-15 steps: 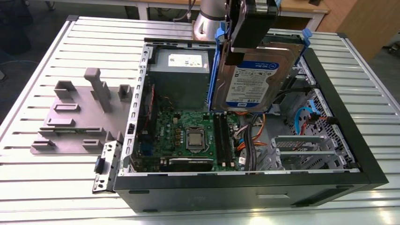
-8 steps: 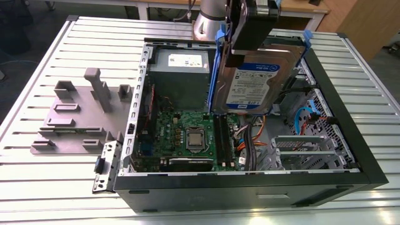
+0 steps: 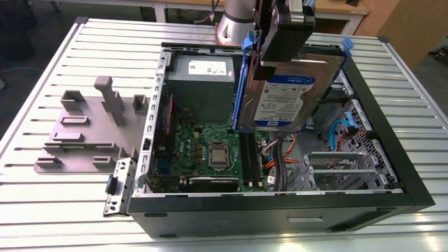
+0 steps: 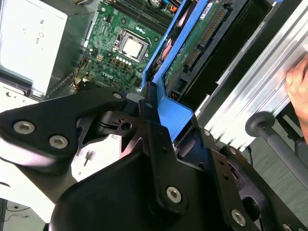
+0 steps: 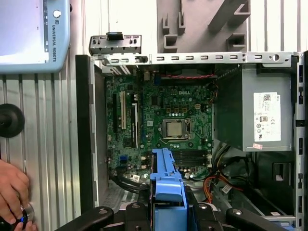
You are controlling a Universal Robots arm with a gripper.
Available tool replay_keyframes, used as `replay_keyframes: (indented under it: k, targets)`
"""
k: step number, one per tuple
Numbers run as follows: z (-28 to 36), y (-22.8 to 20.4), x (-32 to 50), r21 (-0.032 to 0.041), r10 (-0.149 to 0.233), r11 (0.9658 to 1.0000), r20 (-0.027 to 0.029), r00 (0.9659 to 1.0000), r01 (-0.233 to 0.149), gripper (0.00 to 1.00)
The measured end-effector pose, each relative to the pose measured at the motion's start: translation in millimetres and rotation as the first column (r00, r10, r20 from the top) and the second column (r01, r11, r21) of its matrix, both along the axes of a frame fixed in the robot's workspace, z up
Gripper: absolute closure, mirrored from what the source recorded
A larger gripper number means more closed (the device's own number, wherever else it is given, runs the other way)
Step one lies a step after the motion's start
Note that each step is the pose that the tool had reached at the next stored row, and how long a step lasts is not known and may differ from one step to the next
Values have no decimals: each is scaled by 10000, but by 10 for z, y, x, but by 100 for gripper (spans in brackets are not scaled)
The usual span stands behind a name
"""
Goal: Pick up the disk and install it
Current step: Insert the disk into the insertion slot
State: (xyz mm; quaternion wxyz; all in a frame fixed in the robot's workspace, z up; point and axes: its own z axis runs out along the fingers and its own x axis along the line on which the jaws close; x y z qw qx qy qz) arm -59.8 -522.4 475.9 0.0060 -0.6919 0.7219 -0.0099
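Note:
The disk (image 3: 285, 101) hangs on edge above the open computer case (image 3: 280, 210), its white-and-blue label facing the camera and its blue rails along both sides. My gripper (image 3: 281, 55) is shut on its upper end, on the blue end tab. In the second wrist view the gripper (image 4: 155, 105) clamps the blue tab, and the disk's (image 4: 195, 41) green circuit side runs away from it. In the first wrist view the blue tab (image 5: 167, 179) sits between the black fingers (image 5: 137, 211), over the motherboard (image 5: 163, 120).
Inside the case lie the motherboard (image 3: 210, 152), a grey power supply (image 3: 201, 79), cables and a grey metal drive bay (image 3: 339, 168). A grey fixture (image 3: 91, 126) stands on the slatted table (image 3: 42, 205) at the exterior view's left. A person's hand (image 5: 12, 192) rests beside the case.

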Motion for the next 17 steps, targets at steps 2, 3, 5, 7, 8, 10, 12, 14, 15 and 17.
replay_keyframes:
  k: [2, 3, 5, 7, 8, 10, 12, 14, 15, 17]
  targets:
    - [-1, -3, 9, -1, 1, 10000, 0, 10000, -1, 64]
    - [0, -4, 18, -1, 1, 10000, -1, 10000, -1, 64]
    - [-1, -5, 42, -1, 0, 10000, -1, 10000, 0, 64]
    - [-1, -5, 68, -1, 0, 10000, -7, 10000, 0, 64]
    - [-1, -4, 82, -1, 0, 10000, -11, 10000, 0, 64]
    - [-2, -4, 116, -1, 0, 10000, -25, 10000, 0, 64]
    - [-3, -5, 150, 0, 0, 10000, -49, 10000, 0, 64]
    - [-2, -5, 172, -1, 1, 10000, -57, 10000, -1, 64]
    - [-2, -8, 174, -2, 1, 10000, -59, 10000, -1, 64]
    - [-2, -25, 177, -2, 0, 10000, -59, 10000, 0, 64]
